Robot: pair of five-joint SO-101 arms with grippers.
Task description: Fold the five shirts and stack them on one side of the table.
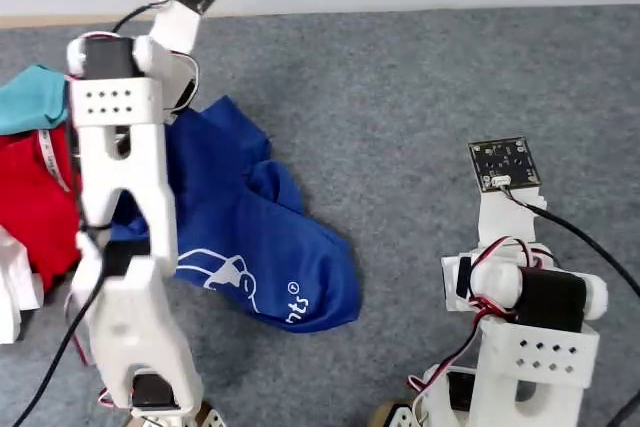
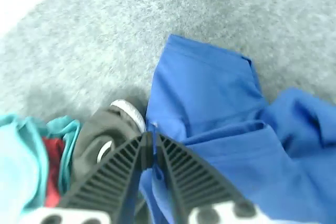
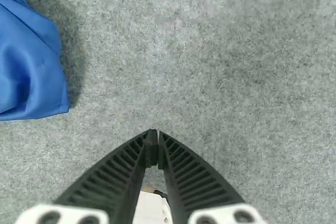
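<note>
A crumpled blue shirt [image 1: 250, 237] with white print lies left of the table's middle. My left arm [image 1: 120, 177] stretches over it toward the far edge. In the left wrist view my left gripper [image 2: 152, 139] is shut right at the edge of the blue shirt [image 2: 210, 103], pinching the cloth. A red shirt [image 1: 35, 197] and a teal shirt [image 1: 35, 97] are piled at the far left. A dark grey garment [image 2: 100, 135] with a white rim lies beside the teal shirt [image 2: 16, 150]. My right gripper [image 3: 152, 134] is shut and empty over bare grey cloth, with a corner of the blue shirt [image 3: 26, 66] off to one side.
The grey table cover [image 1: 430, 87] runs to a pale wall at the back. My right arm [image 1: 520, 297] is folded back at the near right. A white object [image 1: 15, 282] sits at the left edge below the red shirt.
</note>
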